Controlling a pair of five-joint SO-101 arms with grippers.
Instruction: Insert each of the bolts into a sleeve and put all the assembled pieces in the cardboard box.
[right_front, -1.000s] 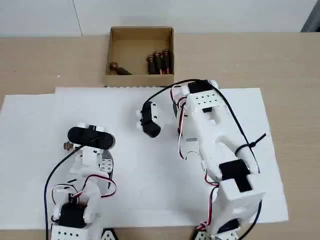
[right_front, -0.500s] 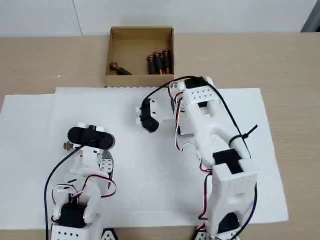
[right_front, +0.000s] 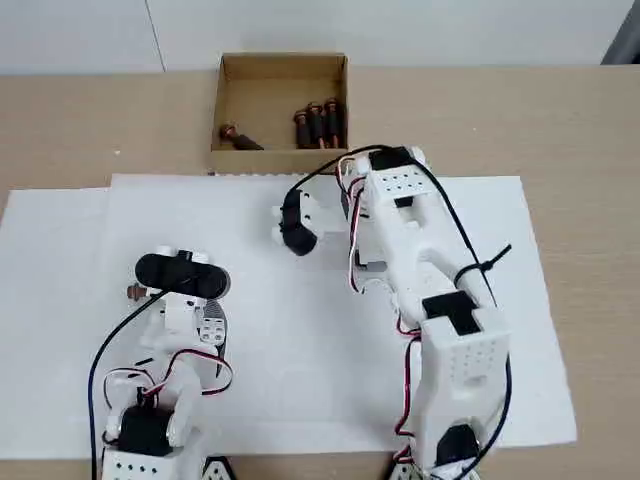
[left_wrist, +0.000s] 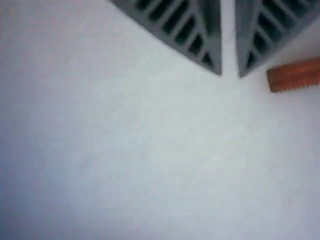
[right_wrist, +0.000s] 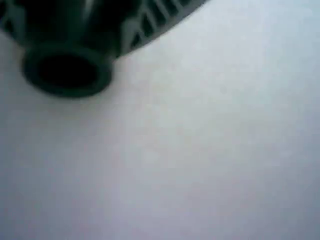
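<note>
The cardboard box (right_front: 283, 110) stands at the table's far edge and holds several brown assembled pieces (right_front: 318, 124). My right gripper (right_front: 292, 228) hovers over the white paper just in front of the box, shut on a dark sleeve (right_wrist: 67, 74) whose open end shows in the right wrist view beside a ribbed finger (right_wrist: 160, 17). My left gripper (left_wrist: 229, 72) is low over the paper at the near left, its grey fingers almost together with nothing between them. A copper-coloured bolt (left_wrist: 295, 75) lies on the paper just beside those fingertips, and it pokes out as a bolt (right_front: 135, 292) left of that arm.
A large white paper sheet (right_front: 80, 250) covers the wooden table (right_front: 580, 120) under both arms. The right arm's links and cables (right_front: 430, 260) stretch from the near edge toward the box.
The right arm has carried its gripper and the sleeve a little farther from the near edge, toward the box. The left arm and the bolt have stayed still.
</note>
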